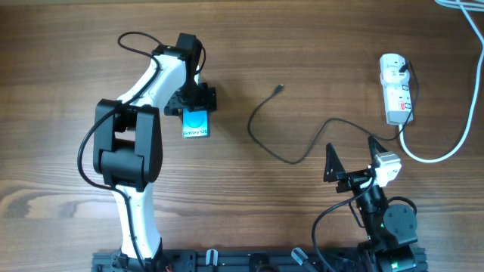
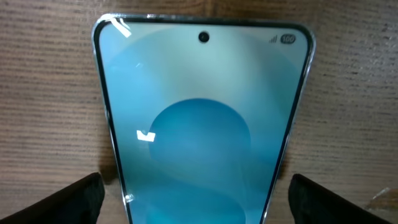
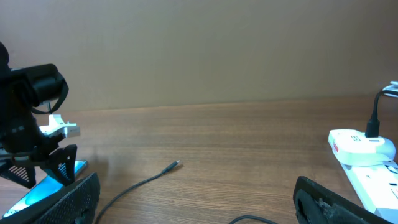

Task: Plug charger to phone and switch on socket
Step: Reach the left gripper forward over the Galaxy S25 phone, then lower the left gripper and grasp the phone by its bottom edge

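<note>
Currently my left claw [image 1: 198,108] straddles the phone [image 1: 196,125], fingers spread, not gripping. My right claw [image 1: 352,153] hangs wide open. The charger [image 1: 252,125] lies loose mid-table, well apart from the phone, its far end at the socket [image 1: 395,89].

Counter [image 1: 302,45]: mid-brown, streaky wood grain. Phone [image 1: 196,123]: cyan-teal screen with a darker blue oval, white band with dark text, small black dot at the top edge and a silvery rim in the left wrist view. Charger cable [image 3: 169,167]: thin, black. Socket [image 1: 395,91]: white with red switches; a black plug [image 3: 373,124] sits in it. Lead [image 1: 431,159]: white. Left arm [image 1: 144,91]: white shell, black joints. Left end effector [image 1: 198,104] and right end effector [image 1: 353,157]: black fingers; a white block [image 1: 386,168] sits behind the right one. Wall [image 3: 199,50]: plain tan.
</note>
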`<control>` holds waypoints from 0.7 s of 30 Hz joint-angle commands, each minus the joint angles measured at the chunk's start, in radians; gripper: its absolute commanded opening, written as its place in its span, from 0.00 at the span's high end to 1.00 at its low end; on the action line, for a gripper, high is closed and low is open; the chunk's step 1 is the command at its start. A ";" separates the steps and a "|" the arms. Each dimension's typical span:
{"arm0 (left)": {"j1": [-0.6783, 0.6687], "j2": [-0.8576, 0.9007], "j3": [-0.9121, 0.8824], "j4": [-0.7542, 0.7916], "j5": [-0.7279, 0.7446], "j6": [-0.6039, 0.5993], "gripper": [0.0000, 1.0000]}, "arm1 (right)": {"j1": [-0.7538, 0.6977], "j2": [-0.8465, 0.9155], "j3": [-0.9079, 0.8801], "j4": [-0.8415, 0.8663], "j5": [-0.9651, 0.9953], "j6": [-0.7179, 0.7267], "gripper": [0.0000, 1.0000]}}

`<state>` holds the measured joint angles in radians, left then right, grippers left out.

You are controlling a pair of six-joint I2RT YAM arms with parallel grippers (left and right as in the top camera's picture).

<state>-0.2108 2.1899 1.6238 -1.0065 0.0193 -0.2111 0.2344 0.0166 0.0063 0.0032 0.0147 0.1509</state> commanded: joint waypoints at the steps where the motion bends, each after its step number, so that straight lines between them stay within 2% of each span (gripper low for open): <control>1: -0.002 0.016 -0.033 0.017 -0.013 0.024 0.08 | 0.002 -0.002 -0.001 0.003 -0.013 -0.019 0.00; 21: -0.015 0.016 -0.063 0.024 -0.010 -0.072 0.16 | 0.002 -0.002 -0.001 0.003 -0.013 -0.019 0.00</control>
<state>-0.2138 2.1860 1.5959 -0.9825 -0.0032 -0.2516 0.2344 0.0166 0.0063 0.0032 0.0147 0.1509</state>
